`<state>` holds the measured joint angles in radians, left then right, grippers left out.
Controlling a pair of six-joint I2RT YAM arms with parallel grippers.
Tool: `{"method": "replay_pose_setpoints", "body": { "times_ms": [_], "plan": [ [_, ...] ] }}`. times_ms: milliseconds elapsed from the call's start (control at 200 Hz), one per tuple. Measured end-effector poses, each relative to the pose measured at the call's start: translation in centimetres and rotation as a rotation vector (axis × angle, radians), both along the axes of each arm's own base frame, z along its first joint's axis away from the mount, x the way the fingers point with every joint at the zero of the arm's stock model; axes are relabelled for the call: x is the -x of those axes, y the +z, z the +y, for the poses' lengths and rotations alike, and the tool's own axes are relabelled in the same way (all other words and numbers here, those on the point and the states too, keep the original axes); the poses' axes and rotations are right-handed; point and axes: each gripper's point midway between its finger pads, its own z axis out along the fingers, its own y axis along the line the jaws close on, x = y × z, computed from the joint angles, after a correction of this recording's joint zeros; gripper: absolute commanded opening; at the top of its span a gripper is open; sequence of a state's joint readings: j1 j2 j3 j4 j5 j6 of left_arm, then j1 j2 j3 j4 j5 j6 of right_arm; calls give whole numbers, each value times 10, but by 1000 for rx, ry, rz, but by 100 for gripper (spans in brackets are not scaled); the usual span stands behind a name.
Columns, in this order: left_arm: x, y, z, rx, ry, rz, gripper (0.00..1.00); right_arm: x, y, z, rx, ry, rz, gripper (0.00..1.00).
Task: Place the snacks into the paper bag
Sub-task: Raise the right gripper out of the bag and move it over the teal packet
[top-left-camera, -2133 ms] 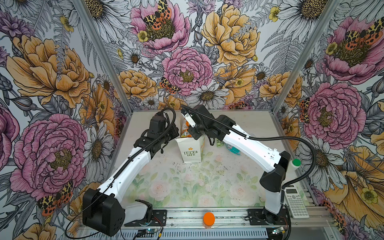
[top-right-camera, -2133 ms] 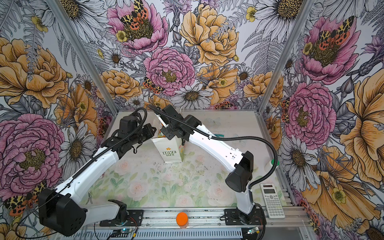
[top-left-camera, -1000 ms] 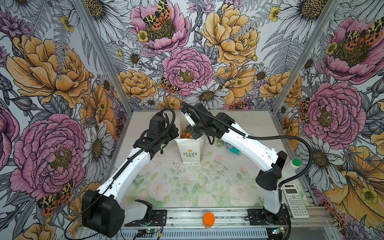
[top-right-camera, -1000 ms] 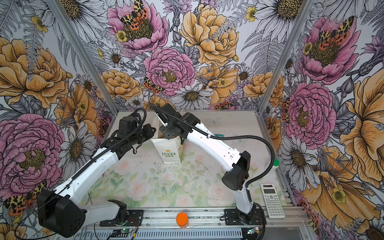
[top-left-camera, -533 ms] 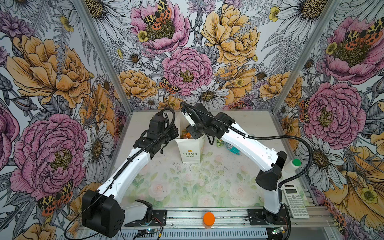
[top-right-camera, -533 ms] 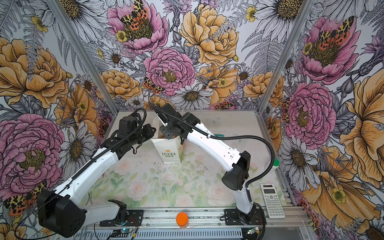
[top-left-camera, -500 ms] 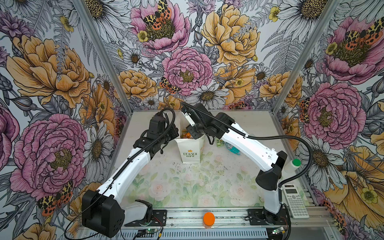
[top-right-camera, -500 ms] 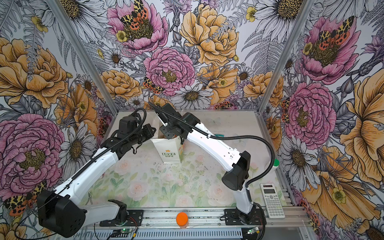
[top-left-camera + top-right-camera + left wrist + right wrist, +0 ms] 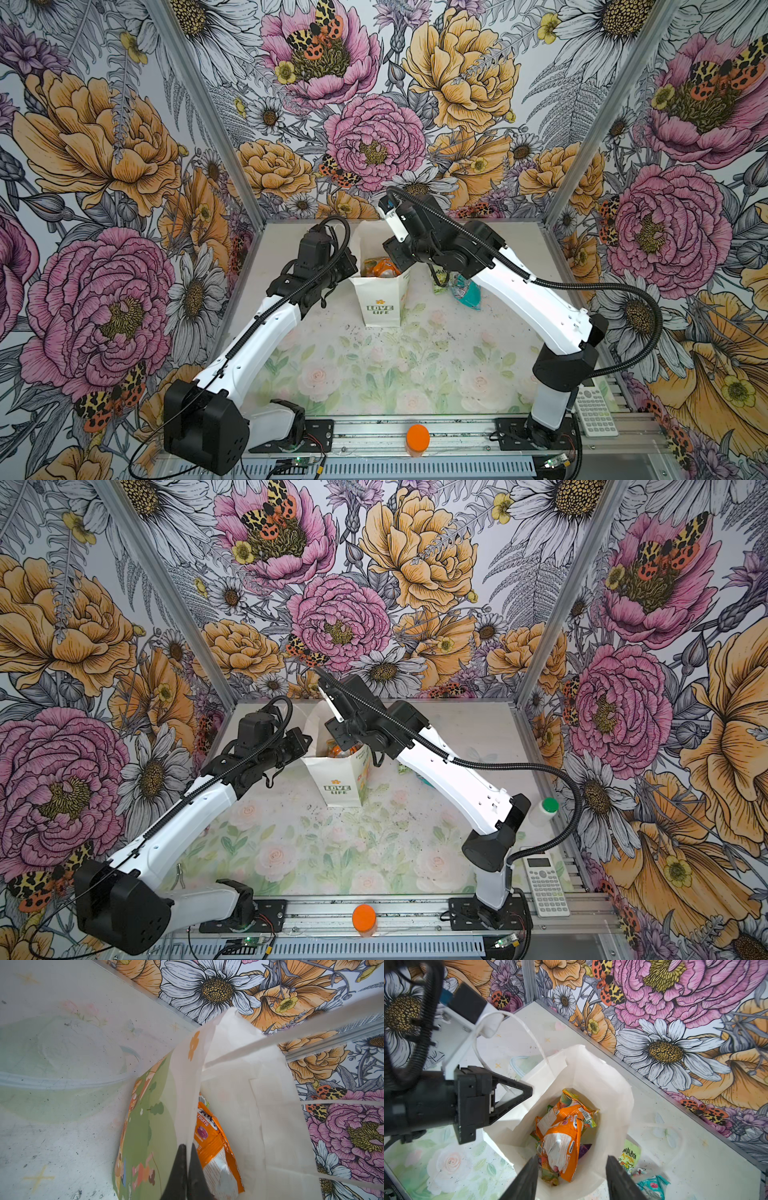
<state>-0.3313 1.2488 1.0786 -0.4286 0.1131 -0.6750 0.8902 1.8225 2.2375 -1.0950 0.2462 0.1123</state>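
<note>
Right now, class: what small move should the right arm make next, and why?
Probably lift the right gripper clear of the paper bag and swing toward the pale green packet beside it. Its jaws stand open and empty, the orange packet lies inside, and the left gripper pinches the bag's wall.

Calculator (image 9: 545,885) near a green-capped bottle (image 9: 543,811) (orange disc (image 9: 364,917) on the rail (image 9: 316,912)).

I read "LOVE LIFE" in green capitals on the narrow side of the paper bag (image 9: 382,299) (image 9: 336,777) in both top views. My left wrist camera shows "FRUITS" on the orange packet (image 9: 209,1136) inside it. My right wrist camera shows "MALAYA" on the pale green packet (image 9: 630,1153) just beside the bag. I cannot read the line beneath.
</note>
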Motion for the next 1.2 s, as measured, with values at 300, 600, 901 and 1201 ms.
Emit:
{"method": "replay_pose_setpoints", "body": {
  "times_ms": [300, 600, 901, 1201],
  "plan": [
    [0, 0, 0, 0, 0, 0, 0, 22, 32, -33, -60, -34, -40, 62],
    [0, 0, 0, 0, -1, 0, 0, 37, 46, -81, -53, -137, -99, 100],
    [1, 0, -3, 0, -7, 0, 0, 49, 43, -129, -30, -248, -152, 100],
    [1, 0, -3, 0, -7, 0, 0, 32, 11, -202, -63, -534, -115, 100]
  ]
}}
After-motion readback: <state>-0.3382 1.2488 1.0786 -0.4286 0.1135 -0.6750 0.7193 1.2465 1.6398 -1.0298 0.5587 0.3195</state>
